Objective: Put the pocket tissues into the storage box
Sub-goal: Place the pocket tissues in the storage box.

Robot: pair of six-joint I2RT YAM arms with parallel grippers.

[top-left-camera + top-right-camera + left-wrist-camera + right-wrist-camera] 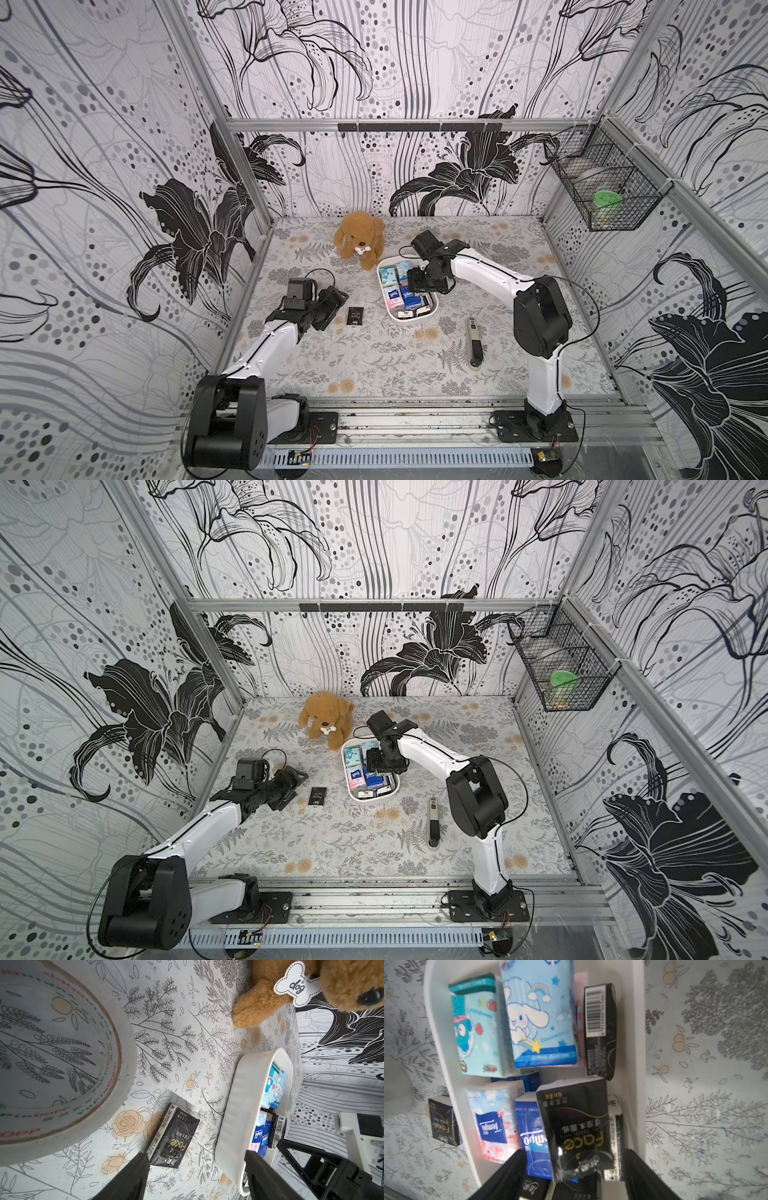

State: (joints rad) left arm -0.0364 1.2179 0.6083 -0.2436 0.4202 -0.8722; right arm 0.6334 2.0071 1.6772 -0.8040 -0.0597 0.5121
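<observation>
White plastic forms the storage box [379, 286], which rests near the middle of the tabletop [374, 365]. Pocket tissues [542, 1018] in light blue, teal, dark blue, pink-white and black wrappers fill it, partly overlapping. The upper black packet [577, 1126] lies tilted on the others, between the right fingers [504, 1176], which are spread wide above the box, clear of the packet's sides. The loose black packet [355, 316] lies flat on the tabletop beside the box. The left fingers [133, 1178] are spread apart and hold nothing, their tips near that packet. A tape roll [128, 1059] lies nearby. A plush dog [360, 237] sits behind the box.
</observation>
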